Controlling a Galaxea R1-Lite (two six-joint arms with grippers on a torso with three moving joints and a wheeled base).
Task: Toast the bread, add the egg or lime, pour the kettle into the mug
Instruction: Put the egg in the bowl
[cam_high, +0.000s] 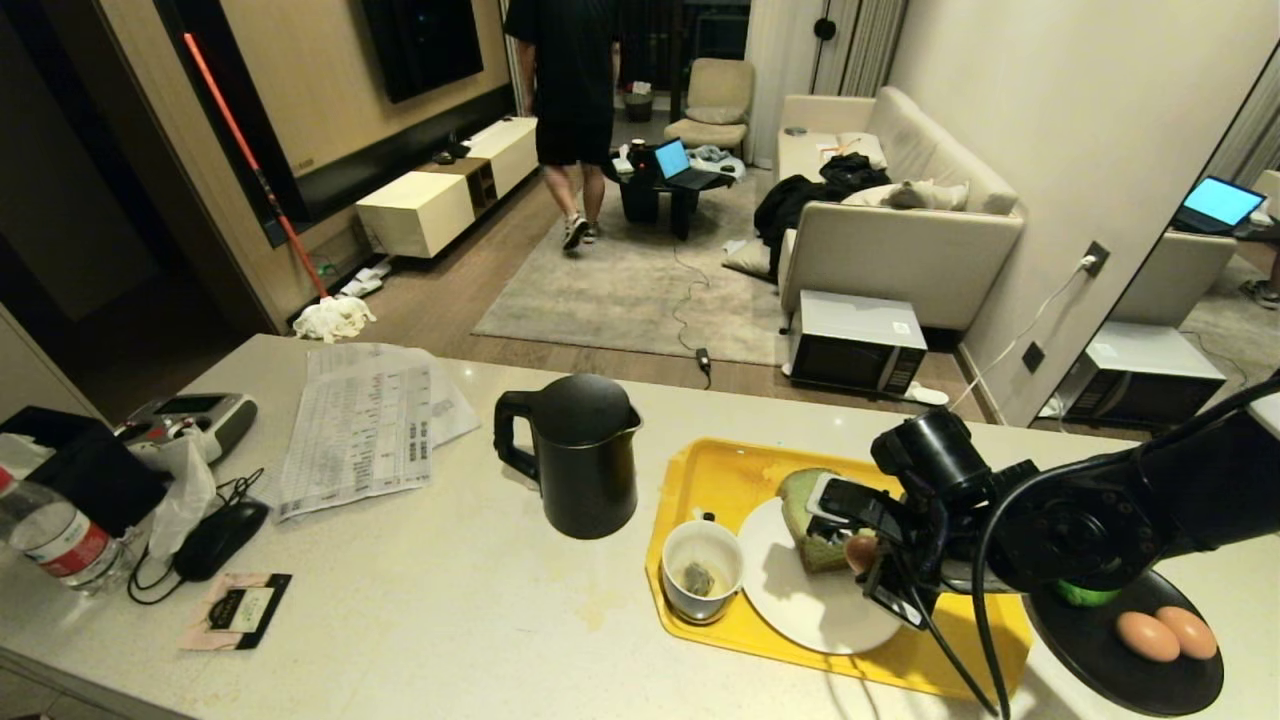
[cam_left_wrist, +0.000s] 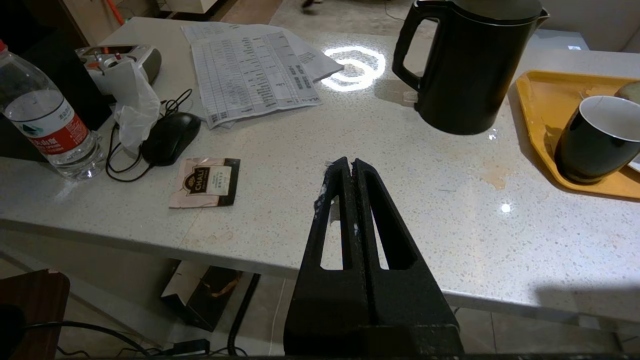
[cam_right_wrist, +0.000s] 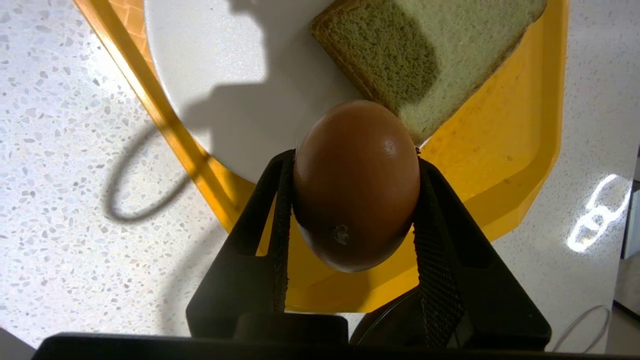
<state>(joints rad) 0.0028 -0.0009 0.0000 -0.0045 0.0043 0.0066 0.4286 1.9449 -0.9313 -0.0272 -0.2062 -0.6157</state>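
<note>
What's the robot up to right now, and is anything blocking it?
Right pincer shut on egg, above white plate beside bread. Left pincer shut, idle off the counter edge. Nothing in the way.

There are three eggs: one egg (cam_right_wrist: 356, 185) sits between the fingers of the right gripper (cam_right_wrist: 352, 200), and two eggs (cam_high: 1166, 633) lie on the black plate (cam_high: 1100, 650). There is one lime (cam_high: 1085, 595), one bread (cam_high: 805, 500), one kettle (cam_high: 580, 455) and one mug (cam_high: 702, 570). There are two plates: one white plate (cam_high: 800, 600) and the black one. There is one yellow tray (cam_high: 720, 470), one bottle (cam_high: 55, 540), one mouse (cam_high: 220, 535), one tea packet (cam_high: 238, 608) and one stack of papers (cam_high: 365, 425). Two grippers are in view, counting the left gripper (cam_left_wrist: 347, 165), and one person (cam_high: 570, 100) stands in the room
</note>
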